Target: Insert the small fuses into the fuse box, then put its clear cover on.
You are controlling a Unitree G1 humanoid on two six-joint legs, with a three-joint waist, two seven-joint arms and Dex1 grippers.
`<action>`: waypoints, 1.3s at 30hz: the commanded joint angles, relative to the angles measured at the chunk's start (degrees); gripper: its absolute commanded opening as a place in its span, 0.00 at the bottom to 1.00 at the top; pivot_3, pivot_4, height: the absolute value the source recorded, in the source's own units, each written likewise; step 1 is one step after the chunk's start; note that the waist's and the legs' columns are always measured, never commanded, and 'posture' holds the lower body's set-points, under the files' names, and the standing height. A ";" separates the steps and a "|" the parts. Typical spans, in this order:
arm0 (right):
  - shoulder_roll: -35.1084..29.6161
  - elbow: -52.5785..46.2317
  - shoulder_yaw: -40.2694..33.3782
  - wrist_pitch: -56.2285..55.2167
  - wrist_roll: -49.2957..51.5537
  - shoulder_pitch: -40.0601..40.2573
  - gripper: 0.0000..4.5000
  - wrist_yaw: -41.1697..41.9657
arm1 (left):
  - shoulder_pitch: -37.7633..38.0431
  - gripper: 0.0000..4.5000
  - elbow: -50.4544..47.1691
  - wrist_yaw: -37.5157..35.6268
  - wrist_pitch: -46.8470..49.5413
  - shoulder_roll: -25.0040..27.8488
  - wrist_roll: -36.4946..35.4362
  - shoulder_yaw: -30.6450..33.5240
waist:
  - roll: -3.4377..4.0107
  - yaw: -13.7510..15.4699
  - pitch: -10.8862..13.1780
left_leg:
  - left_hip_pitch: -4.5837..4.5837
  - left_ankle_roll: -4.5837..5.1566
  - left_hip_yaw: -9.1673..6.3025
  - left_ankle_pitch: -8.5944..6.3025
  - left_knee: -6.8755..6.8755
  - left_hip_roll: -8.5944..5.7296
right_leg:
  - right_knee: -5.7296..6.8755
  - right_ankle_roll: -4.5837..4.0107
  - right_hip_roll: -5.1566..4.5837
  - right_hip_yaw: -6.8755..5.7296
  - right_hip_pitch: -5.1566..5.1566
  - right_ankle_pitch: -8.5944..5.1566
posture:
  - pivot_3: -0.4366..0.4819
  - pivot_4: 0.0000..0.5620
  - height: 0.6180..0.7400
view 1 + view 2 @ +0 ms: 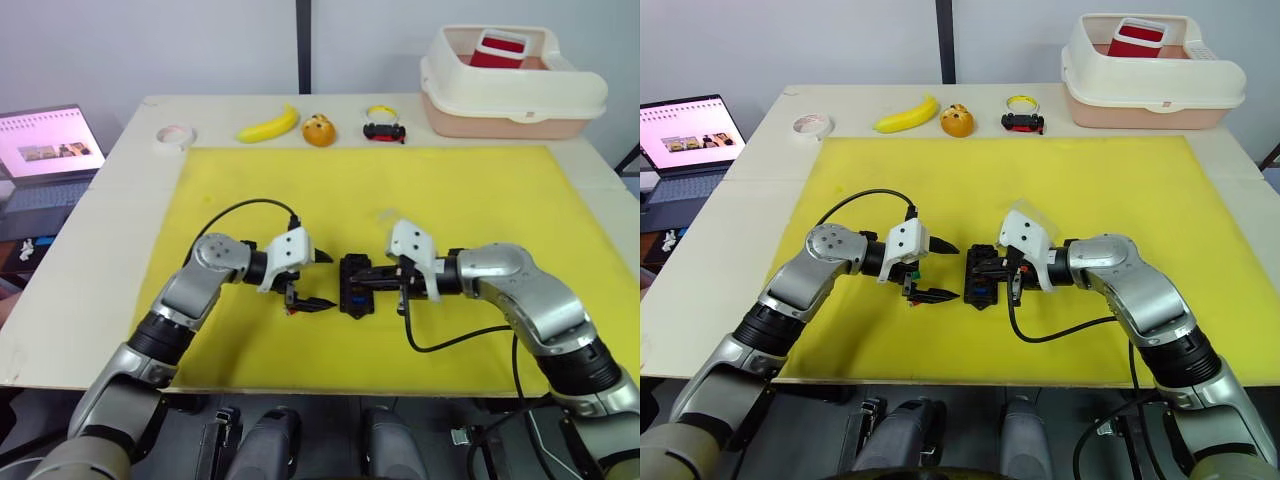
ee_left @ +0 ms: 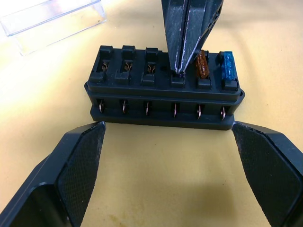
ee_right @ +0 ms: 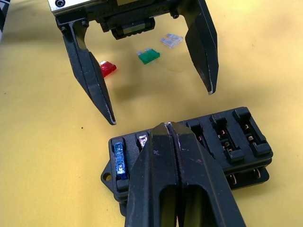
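Note:
The black fuse box (image 1: 355,286) lies on the yellow mat (image 1: 450,190) between my two grippers. A blue fuse (image 2: 227,65) and a tan fuse (image 2: 202,63) stand in its two end slots. My right gripper (image 2: 179,71) is shut, its tip pressed down on the slot beside the tan fuse; I cannot see whether anything is between the fingers. On the box's other side my left gripper (image 1: 330,280) is open and holds nothing. Red (image 3: 108,68), green (image 3: 148,56) and pale grey (image 3: 171,41) fuses lie loose on the mat under it. The clear cover (image 2: 52,21) rests beyond the box.
Along the table's far edge are a tape roll (image 1: 175,135), a banana (image 1: 268,125), an orange toy (image 1: 318,131) and a black-and-red toy car (image 1: 384,131). A cream bin (image 1: 510,95) stands at the back right. A laptop (image 1: 45,145) sits off the left side.

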 commanded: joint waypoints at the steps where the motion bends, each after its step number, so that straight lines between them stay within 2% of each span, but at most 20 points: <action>1: -1.10 2.04 3.08 0.67 -2.73 1.24 0.00 0.50 | -0.55 1.00 -1.56 0.14 -0.14 0.33 -0.32 0.94 | -0.01 0.02 -0.01 | 0.00 0.00 0.00 0.00 0.00 0.00 | 0.00 0.00 0.00 0.00 0.01 0.00 | 0.48 0.27 1.00; 7: -0.81 -2.58 -2.75 5.88 3.78 -2.53 0.00 0.90 | -0.28 1.00 -2.94 -1.04 2.72 1.51 -2.77 2.57 | -0.01 -0.02 -0.01 | 0.02 0.00 -0.01 0.00 0.00 0.00 | 0.00 0.00 0.00 0.00 0.02 0.00 | 0.48 0.27 1.00; 12: -3.73 -9.64 -10.17 12.42 11.28 -6.52 0.00 1.36 | -0.62 1.00 -7.60 -3.84 11.68 4.91 -10.72 7.68 | 0.00 -0.07 0.02 | -0.06 0.01 -0.02 0.00 -0.01 0.00 | 0.02 0.00 0.00 0.00 -0.10 0.00 | 0.48 0.27 1.00; 18: -13.21 -12.09 -15.99 10.17 11.61 -3.73 0.00 3.48 | 1.99 1.00 -10.79 -8.73 19.21 16.00 -17.35 14.59 | 0.01 -0.11 0.01 | -0.07 0.33 -0.03 -0.19 -0.03 0.02 | 0.00 0.00 0.01 -0.01 -0.11 0.00 | 0.48 0.27 1.00; 24: -25.62 -8.22 -22.23 -0.45 5.35 8.82 0.00 9.04 | 6.67 1.00 -8.03 -13.08 20.08 27.47 -18.29 19.47 | 0.01 0.09 0.03 | -0.07 0.36 0.01 -0.21 -0.03 0.01 | -0.03 0.00 0.00 -0.01 -0.09 0.00 | 0.48 0.27 1.00; 25: -27.09 -6.94 -23.80 -2.14 4.62 10.95 0.12 9.83 | 7.81 1.00 -7.47 -13.81 19.50 29.08 -18.12 20.05 | 0.01 -0.04 0.03 | -0.07 0.37 0.03 -0.21 -0.03 0.01 | -0.04 0.00 -0.01 -0.01 -0.08 -0.01 | 0.48 0.27 1.00; 26: -28.30 -5.71 -25.38 -3.29 4.24 12.94 0.17 10.71 | 8.89 1.00 -6.58 -14.62 18.99 30.56 -17.97 20.58 | 0.03 -0.06 0.04 | -0.06 0.37 0.04 -0.21 -0.03 0.02 | -0.04 0.00 0.00 -0.01 -0.09 -0.01 | 0.48 0.27 1.00; 28: -30.00 -3.39 -28.29 -6.13 2.62 17.04 0.39 12.17 | 10.44 1.00 -3.60 -15.67 17.27 32.69 -17.09 21.43 | 0.05 -0.09 0.04 | -0.04 0.37 0.04 -0.21 -0.04 0.04 | -0.02 0.00 0.01 -0.01 -0.08 -0.01 | 0.48 0.27 1.00; 33: -31.28 -0.85 -33.73 -10.13 0.21 23.55 0.92 13.59 | 11.27 1.00 0.96 -16.24 14.63 34.55 -15.90 22.34 | 0.06 -0.01 0.05 | -0.04 0.37 0.05 -0.22 -0.06 0.04 | -0.03 -0.01 0.00 0.00 -0.08 -0.01 | 0.48 0.27 1.00; 34: -31.25 -0.82 -34.31 -10.24 0.27 23.89 0.98 13.61 | 11.18 1.00 1.22 -16.35 14.38 34.57 -15.84 22.23 | 0.07 -0.01 0.05 | -0.04 0.37 0.05 -0.22 -0.06 0.04 | -0.03 -0.01 -0.01 0.00 -0.07 -0.01 | 0.48 0.27 1.00; 39: -30.88 -2.50 -34.24 -9.32 1.47 22.47 0.98 13.11 | 10.56 1.00 -0.06 -16.02 15.11 33.28 -16.56 21.31 | 0.07 -0.08 0.05 | -0.04 0.36 0.04 -0.22 -0.06 0.06 | -0.03 -0.01 -0.01 0.00 -0.08 -0.01 | 0.48 0.27 1.00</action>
